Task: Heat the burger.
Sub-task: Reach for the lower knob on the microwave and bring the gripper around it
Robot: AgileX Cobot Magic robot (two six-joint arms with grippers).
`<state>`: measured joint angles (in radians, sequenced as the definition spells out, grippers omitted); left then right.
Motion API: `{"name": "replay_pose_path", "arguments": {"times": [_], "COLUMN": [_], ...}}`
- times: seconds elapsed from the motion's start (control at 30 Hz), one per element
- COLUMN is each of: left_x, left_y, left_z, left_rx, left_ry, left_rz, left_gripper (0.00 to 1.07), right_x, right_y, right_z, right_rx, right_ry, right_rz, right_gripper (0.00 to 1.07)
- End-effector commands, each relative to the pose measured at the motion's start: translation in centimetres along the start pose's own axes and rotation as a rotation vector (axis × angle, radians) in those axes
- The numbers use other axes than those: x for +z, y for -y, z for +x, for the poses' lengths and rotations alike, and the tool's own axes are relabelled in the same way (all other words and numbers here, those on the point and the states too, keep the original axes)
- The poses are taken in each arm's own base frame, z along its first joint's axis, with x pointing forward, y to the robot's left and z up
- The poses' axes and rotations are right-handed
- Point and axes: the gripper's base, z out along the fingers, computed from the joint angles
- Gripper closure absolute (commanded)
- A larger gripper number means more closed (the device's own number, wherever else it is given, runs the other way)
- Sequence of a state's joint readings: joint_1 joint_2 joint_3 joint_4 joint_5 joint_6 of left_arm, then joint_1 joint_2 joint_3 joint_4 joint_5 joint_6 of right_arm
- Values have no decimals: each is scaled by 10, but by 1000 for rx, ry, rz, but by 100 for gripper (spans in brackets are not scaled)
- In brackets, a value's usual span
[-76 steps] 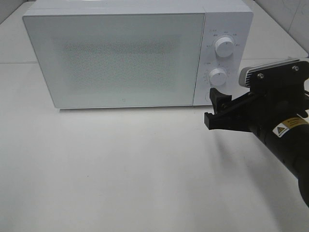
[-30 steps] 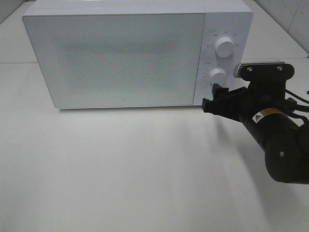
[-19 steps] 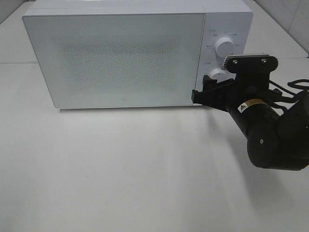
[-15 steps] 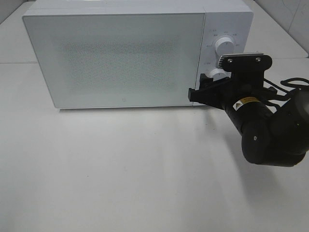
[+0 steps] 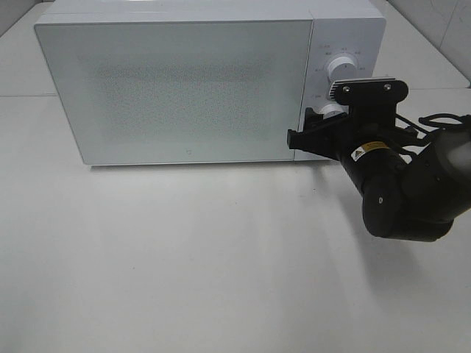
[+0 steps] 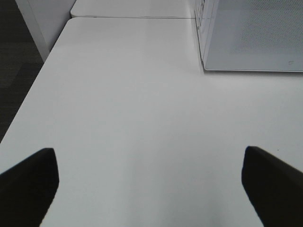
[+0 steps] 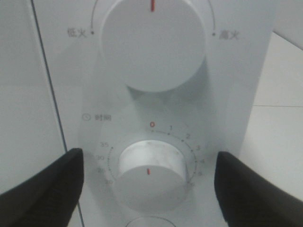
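straddling the lower timer knob (image 7: 150,174) with the right hand (image 5: 305,131), spread open, fingers (image 7: 45,187) clear of it on either side. facing a shut white microwave (image 5: 176,88). holding the left hand (image 6: 149,184) wide open above the bench (image 6: 132,109). cannot tell where the burger is.

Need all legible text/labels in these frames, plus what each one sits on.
"低火" and "高火": either side of the upper knob on the microwave.
"时间": between the knobs, by a clock icon.
"0", "1", "2", "3", "35", "30": scale around the lower knob; the rest is blurred.
Warning sticker on the right arm: too small to read.
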<state>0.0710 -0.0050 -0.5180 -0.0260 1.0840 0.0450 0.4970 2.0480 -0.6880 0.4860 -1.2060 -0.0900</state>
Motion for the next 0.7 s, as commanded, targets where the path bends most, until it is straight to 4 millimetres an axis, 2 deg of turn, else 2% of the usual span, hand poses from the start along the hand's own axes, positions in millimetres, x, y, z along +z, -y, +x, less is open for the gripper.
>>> {"name": "replay_pose_path", "arguments": {"times": [0.03,0.3,0.47,0.5,0.57,0.6,0.63,0.67,0.7], "left_x": [-2,-2,-2,-2,-2,-2,-2,-2,-2], "left_y": [0,0,0,0,0,0,0,0,0], "left_z": [0,0,0,0,0,0,0,0,0], "left_rx": [-4,-3,-3,-3,-3,-3,-3,-3,-3], "left_ry": [27,27,27,27,27,27,27,27,27], "left_rz": [-2,-2,-2,-2,-2,-2,-2,-2,-2], "left_gripper": [9,9,9,9,9,9,9,9,9], "right_x": [4,5,6,6,6,6,6,6,6], "right_y": [-1,3,3,2,2,2,2,2,2], "right_z": [-14,-13,-9,-8,-9,-9,-9,-9,-9], "right_rx": [-5,-4,-2,-3,-3,-3,-3,-3,-3], "right_ry": [131,131,116,112,121,125,125,125,124], "right_rz": [-3,12,10,4,5,6,6,6,6], "right_gripper": [34,34,40,46,51,60,60,64,77]}}
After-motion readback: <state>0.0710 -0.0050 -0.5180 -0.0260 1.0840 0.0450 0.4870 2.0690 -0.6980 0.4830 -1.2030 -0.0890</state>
